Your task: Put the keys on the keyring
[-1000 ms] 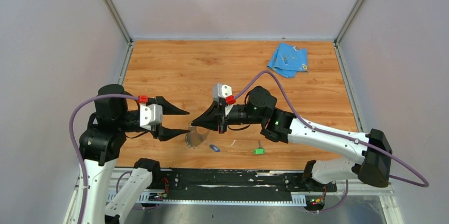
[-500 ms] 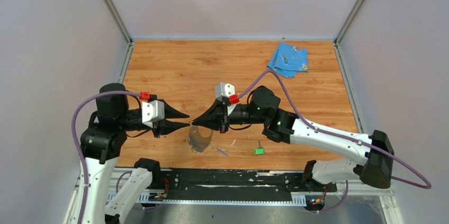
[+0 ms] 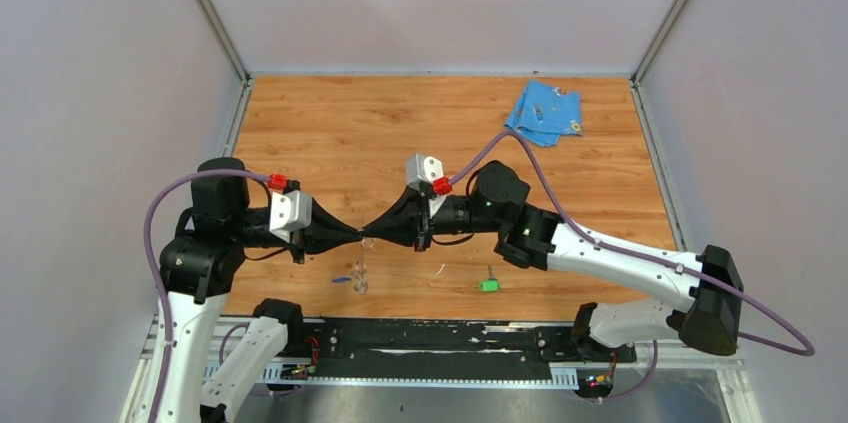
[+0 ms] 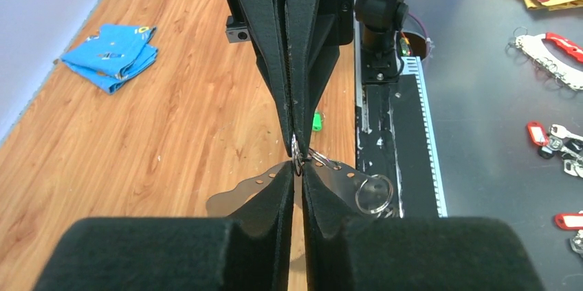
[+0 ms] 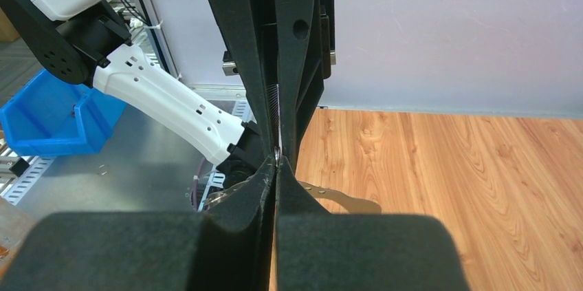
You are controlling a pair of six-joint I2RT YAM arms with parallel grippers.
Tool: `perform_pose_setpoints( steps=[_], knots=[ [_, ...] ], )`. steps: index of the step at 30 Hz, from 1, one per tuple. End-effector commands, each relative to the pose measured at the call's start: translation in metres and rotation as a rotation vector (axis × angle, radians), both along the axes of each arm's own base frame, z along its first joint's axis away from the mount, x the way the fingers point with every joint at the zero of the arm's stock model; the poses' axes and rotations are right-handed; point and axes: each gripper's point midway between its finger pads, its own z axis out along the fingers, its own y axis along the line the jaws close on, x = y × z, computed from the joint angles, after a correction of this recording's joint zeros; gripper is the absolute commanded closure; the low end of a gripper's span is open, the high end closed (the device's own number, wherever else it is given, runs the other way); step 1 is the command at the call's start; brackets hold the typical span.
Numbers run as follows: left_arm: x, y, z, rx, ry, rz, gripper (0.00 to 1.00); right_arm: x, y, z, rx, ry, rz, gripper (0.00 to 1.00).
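Entry: keyring (image 4: pixel 258 191) pinched tip to tip by both hands above the near edge of the surface (image 3: pixel 350 133), left of its middle. I judge this the gripping step before threading.

Detail: my left hand (image 3: pixel 356 235) is narrowed to a slit on the small ring at the keyring's top. My right hand (image 3: pixel 370 234) is fully closed on the same spot from the other side, and the grey band hangs below them. The green key (image 3: pixel 488 285) lies loose by the near edge, right of the middle. A bluish speck beside the band may be the blue key (image 3: pixel 343 279); I cannot tell whether it is threaded. Next, I judge, both hands stay at the keyring while the right opens and closes there again. The cloth (image 3: pixel 545 111) is in the far right corner. No brand or writing is legible.
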Motion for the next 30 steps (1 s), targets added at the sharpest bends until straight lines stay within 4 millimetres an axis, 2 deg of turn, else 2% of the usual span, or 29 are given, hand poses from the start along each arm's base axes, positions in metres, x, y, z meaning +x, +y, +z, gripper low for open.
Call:
perform_pose_setpoints(
  steps=[1,7,10,21,29,30],
  knots=[
    [-0.007,-0.002,0.007,-0.019,-0.004,-0.035,0.89,-0.010,0.003,0.031,0.080,-0.033,0.034,1.00],
    [-0.011,-0.002,0.008,-0.027,0.007,-0.047,0.90,-0.013,0.009,0.028,0.064,-0.034,0.043,1.00],
    [-0.007,-0.002,0.005,-0.017,0.007,-0.029,1.00,-0.015,0.010,0.029,0.062,-0.035,0.047,1.00],
    [0.009,0.003,0.007,0.022,-0.020,0.062,1.00,-0.018,0.007,0.016,-0.015,-0.028,0.061,1.00],
    [0.002,0.001,0.008,0.005,-0.026,0.021,1.00,-0.020,0.006,0.011,-0.074,-0.013,0.076,1.00],
    [0.001,0.001,0.008,0.004,-0.039,0.018,1.00,-0.021,0.005,0.013,-0.077,-0.013,0.077,0.96]
  ],
)
